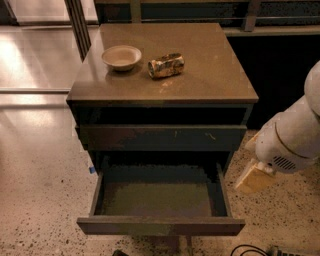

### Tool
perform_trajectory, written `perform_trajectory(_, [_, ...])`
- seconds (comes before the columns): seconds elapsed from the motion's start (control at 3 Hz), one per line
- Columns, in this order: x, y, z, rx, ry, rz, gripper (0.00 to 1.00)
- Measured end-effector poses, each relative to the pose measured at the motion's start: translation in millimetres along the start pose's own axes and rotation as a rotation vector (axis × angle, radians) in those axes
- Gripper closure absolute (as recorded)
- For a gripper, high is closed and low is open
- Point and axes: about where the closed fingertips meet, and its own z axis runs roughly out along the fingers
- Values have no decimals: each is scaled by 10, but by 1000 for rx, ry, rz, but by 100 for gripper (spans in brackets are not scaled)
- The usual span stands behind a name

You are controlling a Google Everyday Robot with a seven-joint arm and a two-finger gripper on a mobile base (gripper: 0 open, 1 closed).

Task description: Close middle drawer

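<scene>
The middle drawer (pixel 160 226) is pulled far out of the dark cabinet (pixel 165 95), low in the view. Its plain dark front faces me and its dull olive-grey floor (pixel 157 199) is bare. Above it sits another drawer front with pale scratch marks (pixel 162 137), out only slightly. My white arm (pixel 292 135) comes in from the right edge. My gripper (pixel 252 177), a tan piece at the arm's end, hangs to the right of the open drawer's right side, about level with its back half and apart from it.
A pale bowl (pixel 121 57) and a crushed can (pixel 166 66) rest on the cabinet top. Speckled floor (pixel 40 200) lies left and right of the cabinet. Dark cables (pixel 250 249) lie on the floor at the bottom right. A dark railing (pixel 200 10) runs behind.
</scene>
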Motion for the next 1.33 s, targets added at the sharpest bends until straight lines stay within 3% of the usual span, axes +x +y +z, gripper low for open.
perform_trajectory(0.33, [159,188,270,-41,31,13,60])
perform_trajectory(0.67, [159,189,270,-41,31,13,92])
perform_trajectory(1.0, [158,189,270,-41,30,13,100])
perform_trajectory(1.33, [118,211,271,-30,14,15,100])
